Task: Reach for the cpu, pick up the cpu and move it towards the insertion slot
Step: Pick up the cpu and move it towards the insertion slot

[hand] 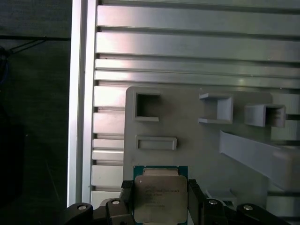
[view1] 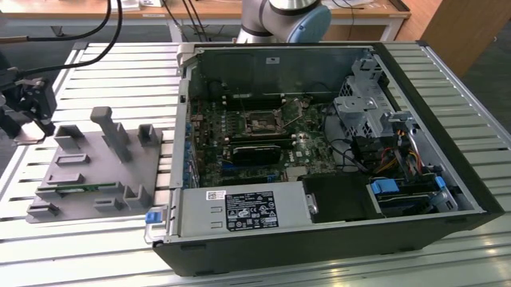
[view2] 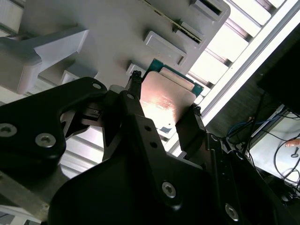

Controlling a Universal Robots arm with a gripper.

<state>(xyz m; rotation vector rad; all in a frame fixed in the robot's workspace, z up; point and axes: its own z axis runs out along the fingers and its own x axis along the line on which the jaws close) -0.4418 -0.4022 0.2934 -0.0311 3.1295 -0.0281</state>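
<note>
The cpu (hand: 160, 200) is a flat square chip with a silvery top and green rim. It sits between the two black fingers of my gripper (hand: 160, 192), which is shut on it. The second wrist view shows the cpu (view2: 168, 101) held by its opposite edges in the gripper (view2: 165, 96), well above the table by the edge of the grey fixture plate (view2: 108, 23). In the exterior view my gripper (view1: 30, 128) hangs near the far corner of the fixture plate (view1: 88, 161), at the exterior view's left. The insertion slot (view1: 262, 122) is a dark square socket on the motherboard inside the open computer case (view1: 319, 239).
The fixture plate carries several upright grey holders (view1: 112, 131) and a thin green memory stick (view1: 86, 188). Drive cages and cables (view1: 383, 143) fill the case at the exterior view's right. A long black card (view1: 254, 154) lies below the socket. The table (view1: 96, 239) is ribbed aluminium.
</note>
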